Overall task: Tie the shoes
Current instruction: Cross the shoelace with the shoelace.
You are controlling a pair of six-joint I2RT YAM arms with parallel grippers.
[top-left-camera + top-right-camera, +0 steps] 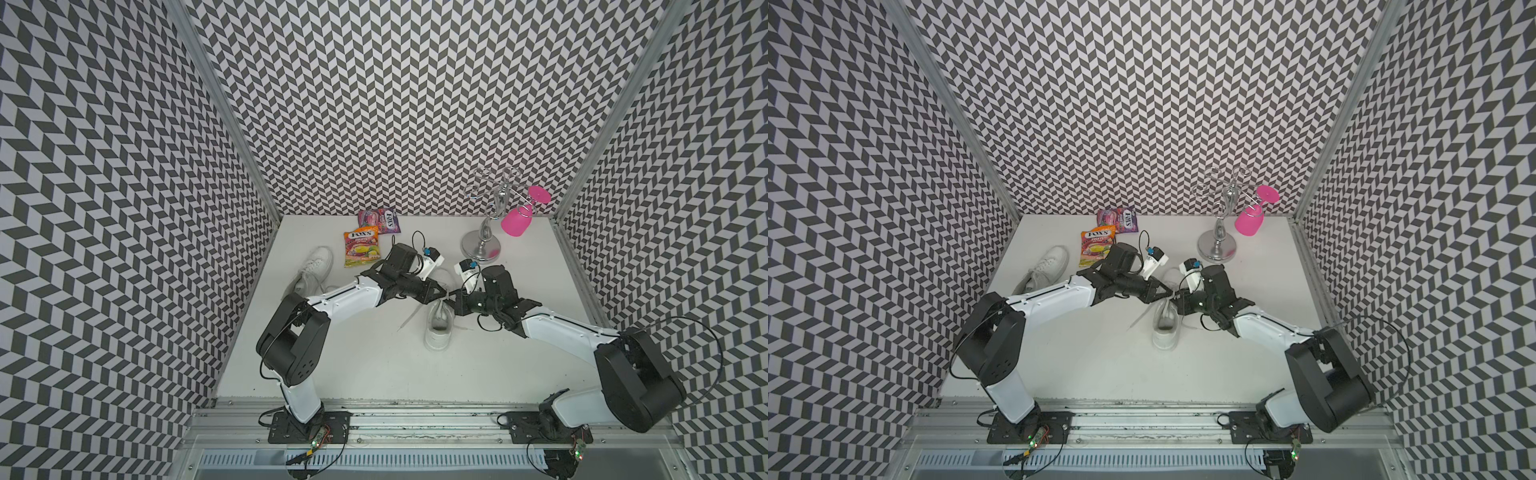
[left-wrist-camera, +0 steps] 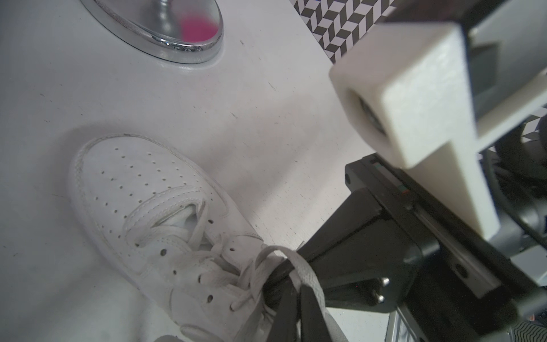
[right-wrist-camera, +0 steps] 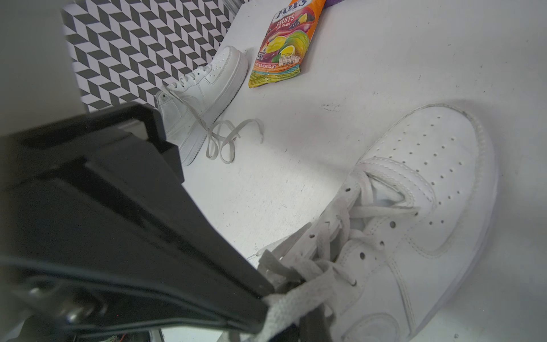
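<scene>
Both arms meet over the shoe [image 1: 439, 326] in the middle of the white surface [image 1: 374, 365]. Its heel points to the near edge, and its toe shows between the grippers in both top views. The left tool [image 1: 441, 293] has its jaws together, clamped on a flat white lace [image 2: 305, 271] above the shoe's tongue. The right tool [image 1: 454, 296] is also closed on a lace [image 3: 293, 296] of the same shoe, and the two tips almost touch. Loose lace ends [image 1: 409, 319] lie on the surface on both sides of the shoe.

The second shoe [image 1: 312, 268] lies near the left wall, apart from the first, with its laces [image 3: 228, 139] loose beside it. Two candy bags [image 1: 360, 247] lie near the back edge. A metal stand [image 1: 482, 245] with a pink glass [image 1: 517, 220] is at the back right. The near part of the surface and its right side offer open room.
</scene>
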